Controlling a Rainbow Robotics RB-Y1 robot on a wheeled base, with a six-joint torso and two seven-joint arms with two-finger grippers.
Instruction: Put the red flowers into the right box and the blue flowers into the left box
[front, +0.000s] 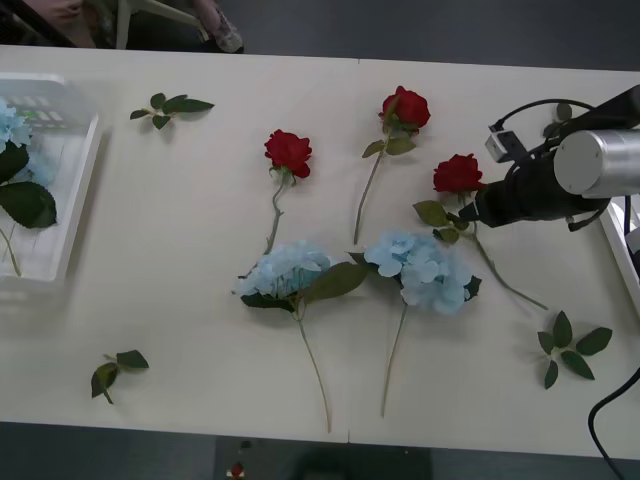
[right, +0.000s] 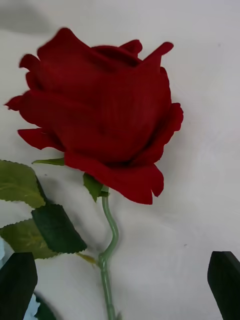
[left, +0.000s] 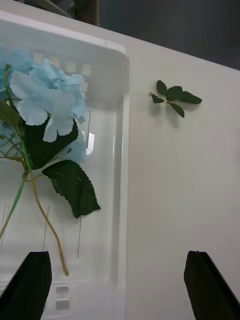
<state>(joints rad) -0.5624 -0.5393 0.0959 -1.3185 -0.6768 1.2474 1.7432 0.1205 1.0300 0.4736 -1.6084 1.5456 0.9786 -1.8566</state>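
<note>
I have the right gripper (right: 120, 285) at the rightmost red rose (front: 458, 174), fingers apart either side of its thin green stem just below the velvety bloom, I judge to clamp there. Two more red roses (front: 288, 152) lie left of it on the smooth pale tabletop (front: 180, 260), and two fluffy blue hydrangeas (front: 420, 268) nearer me. My left gripper (left: 120, 285) hangs open over the rim of the left box (left: 120, 150), far left of that rose, hydrangeas inside.
</note>
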